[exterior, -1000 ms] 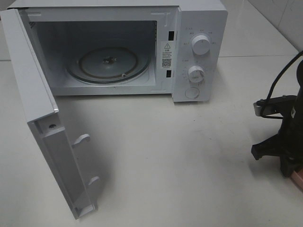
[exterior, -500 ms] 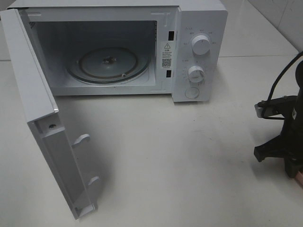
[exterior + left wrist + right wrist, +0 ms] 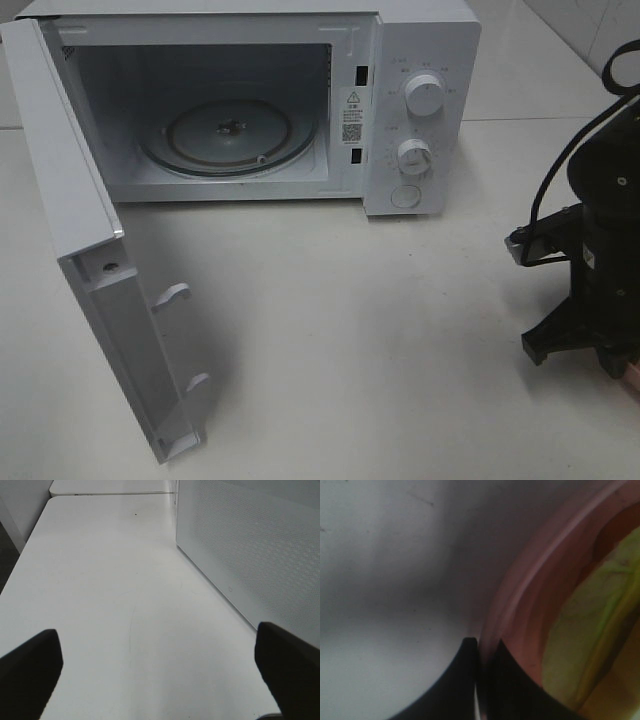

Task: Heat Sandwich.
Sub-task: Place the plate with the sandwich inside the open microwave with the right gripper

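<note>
Clamping on the rim: your right fingers are pinching together on the edge of the pink plate, with the sandwich sitting on it at the tabletop's right edge. The sandwich is looking soft, light and loosely stacked, so you're carrying it by the stiff plate and keeping it level. Your left fingers are hanging wide apart, empty. Versus a second ago, the right arm is sitting further in toward the microwave.
</note>
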